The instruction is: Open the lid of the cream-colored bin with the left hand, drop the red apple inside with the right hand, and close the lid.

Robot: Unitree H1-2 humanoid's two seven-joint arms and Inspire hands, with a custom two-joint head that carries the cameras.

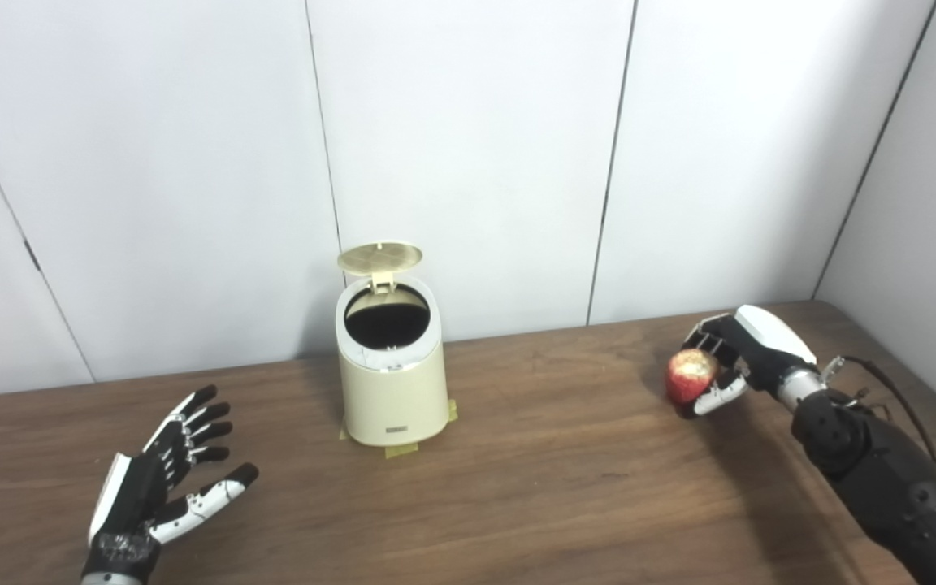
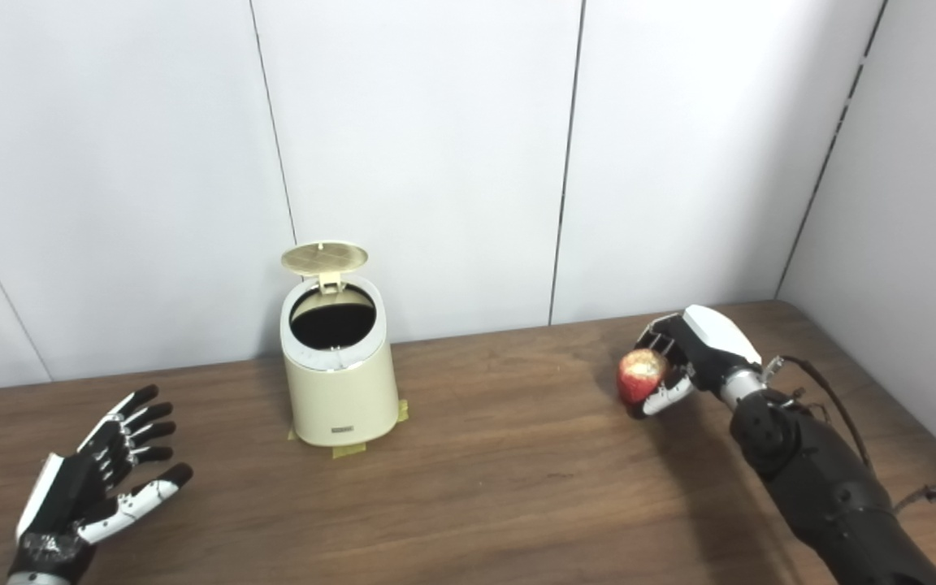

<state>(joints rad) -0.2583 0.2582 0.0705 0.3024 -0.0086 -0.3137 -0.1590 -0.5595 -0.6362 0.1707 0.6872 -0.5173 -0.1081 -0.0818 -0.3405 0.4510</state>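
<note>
Room for moving was wide on the table (image 1: 565, 487): the brown wooden top ran across the whole lower half of the frame, and its back edge met the white wall (image 1: 468, 146) behind. At the far right of the frame the table's right edge came into view, close to the right arm.

The bin (image 1: 393, 382) stood in the middle left of the frame, near the back edge, upright on some yellow tape (image 1: 400, 449). Its lid (image 1: 379, 257) was up, tilted back over the rear rim, and the mouth was dark and open.

The right hand (image 1: 724, 361) was at the middle right of the frame, well apart from the bin, with bare table between them. It was grasping the apple (image 1: 689, 375); the fingers were wrapped around it, and the fruit sat on the side of the hand that faced the bin. I could not tell if the hand touched the table.

The left hand (image 1: 163, 479) was at the lower left of the frame, released, fingers spread and holding nothing. It was left of the bin and nearer the lower edge of the frame, apart from it.
</note>
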